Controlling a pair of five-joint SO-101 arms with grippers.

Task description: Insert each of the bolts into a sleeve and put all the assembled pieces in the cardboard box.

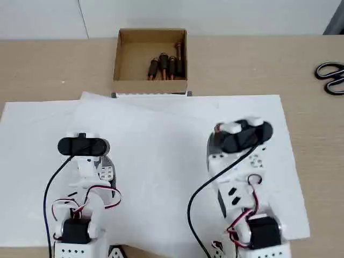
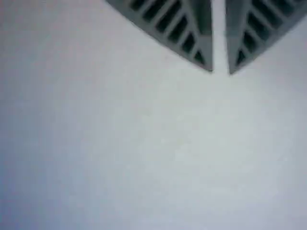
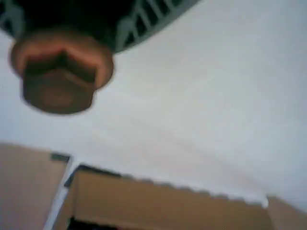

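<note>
My right gripper (image 3: 67,14) is shut on an assembled piece: a copper bolt (image 3: 60,72) whose hex head pokes out of a dark sleeve, with one grey ribbed finger (image 3: 144,19) beside it. It hangs above the white paper, a short way in front of the cardboard box (image 3: 168,206). The box (image 1: 152,80) stands at the table's far middle and holds several copper bolts in dark sleeves (image 1: 164,67). My left gripper (image 2: 220,71) is shut with nothing in it, low over bare paper. The left arm (image 1: 83,146) and right arm (image 1: 242,135) stand side by side at the near edge.
A large white paper sheet (image 1: 161,140) covers the wooden table (image 1: 54,64) in front of the box. Black scissors (image 1: 330,77) lie at the far right edge.
</note>
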